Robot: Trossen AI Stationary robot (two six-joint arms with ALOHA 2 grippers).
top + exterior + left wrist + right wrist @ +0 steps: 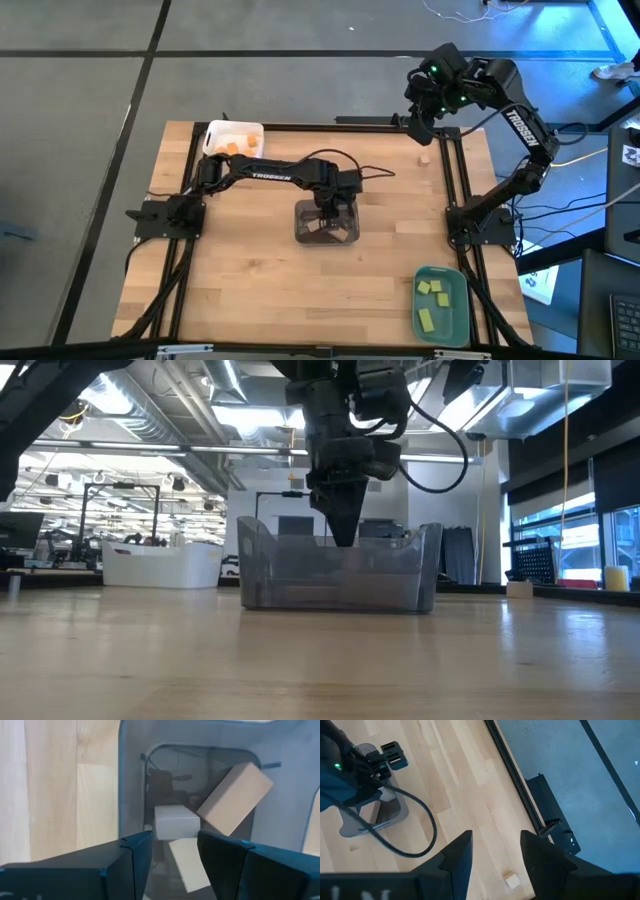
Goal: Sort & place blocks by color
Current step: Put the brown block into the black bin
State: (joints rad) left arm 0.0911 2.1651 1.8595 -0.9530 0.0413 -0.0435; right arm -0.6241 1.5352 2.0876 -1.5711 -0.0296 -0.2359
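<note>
Left gripper [325, 212] hangs open inside the grey tray [305, 236], tan blocks [234, 797] released below. Right gripper [495, 852], open and empty, overlooks a stray block [425, 157] at 5 o'clock.

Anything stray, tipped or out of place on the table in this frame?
One tan block sits alone on the bare table near the far right corner, outside every tray. In the grey tray, under the left gripper, one tan bar leans tilted against the wall rather than lying flat. Otherwise nothing stands out.
</note>
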